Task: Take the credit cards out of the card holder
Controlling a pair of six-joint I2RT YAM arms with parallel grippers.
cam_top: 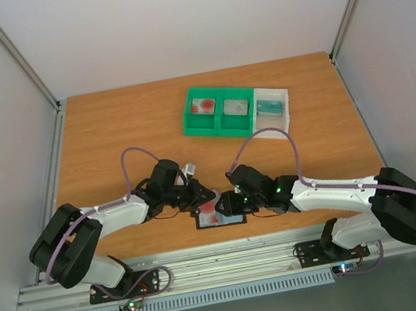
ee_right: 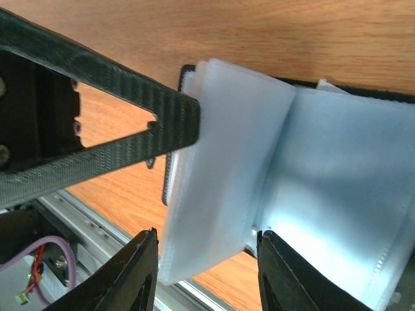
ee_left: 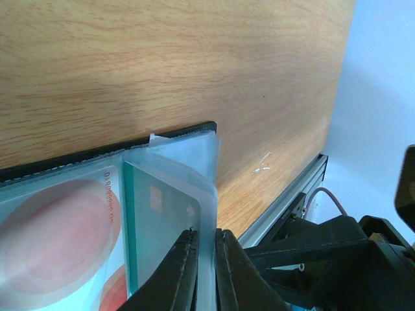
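Left wrist view is showing the left gripper (ee_left: 206, 236) pinching a clear sleeve of the card holder (ee_left: 175, 155), while the right gripper (ee_right: 206, 259) is straddling it, jaws apart.

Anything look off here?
Nothing spilled or damaged. Oddity: the card holder sits right at the near edge of the table, its clear sleeves fanned up, not flat. The left tool pinches a sleeve edge beside the teal card; the right tool straddles the same sleeve, open.

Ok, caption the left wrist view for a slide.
Left tool pinches a clear sleeve of the card holder, teal card inside.
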